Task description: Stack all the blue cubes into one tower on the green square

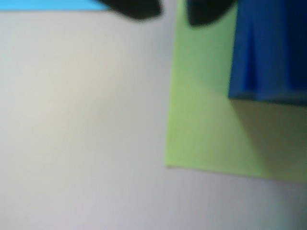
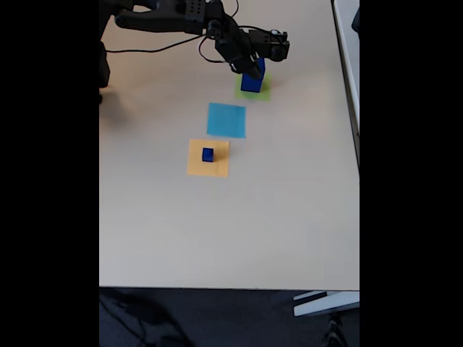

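While the tower (image 2: 252,76) stands on the green square (image 2: 265,93) at the far side of the counter (image 2: 289,217), one small blue cube (image 2: 207,154) sits well apart from it — on an orange square (image 2: 195,170), with a light-blue square (image 2: 226,119) lying between that and the green square.

Pincer (image 2: 255,66) hangs right at the top of the tower in the fixed view; arm and pincer overlap the upper cubes, so the number stacked cannot be counted. Wrist view: two dark fingertips (image 1: 139,8) at the upper edge, a gap between them and nothing in it — pincer looks open and empty. Tower's blue side (image 1: 268,48) sits to the right of that gap, not inside it.

Judgement: a placement on the tower looks just done, or the pincer is about to leave it. Next move likely calls for lifting clear without brushing the tower, then reaching past the light-blue square to the small cube — a fine, centred grip, and a gentle set-down on top.
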Robot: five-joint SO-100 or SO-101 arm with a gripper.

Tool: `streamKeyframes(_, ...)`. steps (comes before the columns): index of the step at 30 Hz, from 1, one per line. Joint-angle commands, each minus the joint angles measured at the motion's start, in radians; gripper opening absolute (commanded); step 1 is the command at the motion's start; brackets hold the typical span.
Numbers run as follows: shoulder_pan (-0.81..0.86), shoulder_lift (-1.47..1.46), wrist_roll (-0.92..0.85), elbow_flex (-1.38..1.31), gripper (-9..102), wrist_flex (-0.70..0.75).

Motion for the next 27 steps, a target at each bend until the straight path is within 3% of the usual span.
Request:
streamKeyframes(1, 0.015, 0.08, -0.012, -0.005, 0, 0.003)
streamKeyframes(27, -0.014, 0.091, 0.012, 0.011, 0, 0.005)
